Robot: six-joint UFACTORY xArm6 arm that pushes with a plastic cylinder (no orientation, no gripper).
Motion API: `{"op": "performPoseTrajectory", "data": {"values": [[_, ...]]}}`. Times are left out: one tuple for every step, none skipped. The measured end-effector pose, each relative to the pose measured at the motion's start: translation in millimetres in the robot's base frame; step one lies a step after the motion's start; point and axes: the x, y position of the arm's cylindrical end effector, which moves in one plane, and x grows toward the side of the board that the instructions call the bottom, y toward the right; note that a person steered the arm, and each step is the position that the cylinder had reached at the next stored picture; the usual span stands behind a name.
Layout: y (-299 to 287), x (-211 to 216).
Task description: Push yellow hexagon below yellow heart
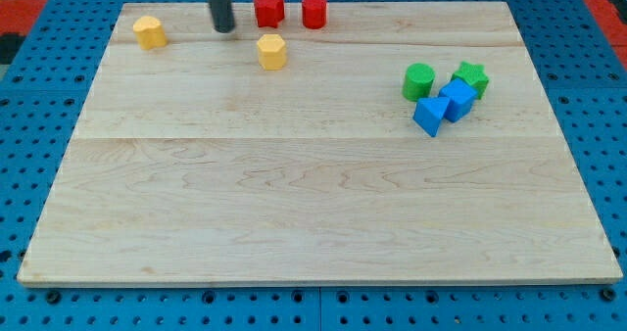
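We see a pale wooden board (313, 194) resting on a blue perforated table (39, 174); the board fills most of the view. Our dark rod (220, 0) descends from the view's top, and my tip (224, 28) meets the board near its top edge. The arm carries no claw, so there is nothing to report as apart or together.

The yellow hexagon (271, 51) lies just to the view's right of my tip and slightly lower, close to it but apart. The yellow heart (149, 32) sits near the board's top-left corner, well to the left of my tip, so the hexagon stands to the heart's right.

At the top edge, right of the rod, a red star-like block (268, 10) and a red cylinder (313, 11) stand side by side.

At the view's right a cluster gathers: a green cylinder (418, 80), a green star-like block (472, 78), a blue cube (457, 100) and a blue triangular block (428, 117), the two blue ones touching.
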Motion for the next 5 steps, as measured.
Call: {"op": "performPoseTrajectory", "data": {"values": [[49,6],[69,7],[84,45],[77,63],[43,70]]}}
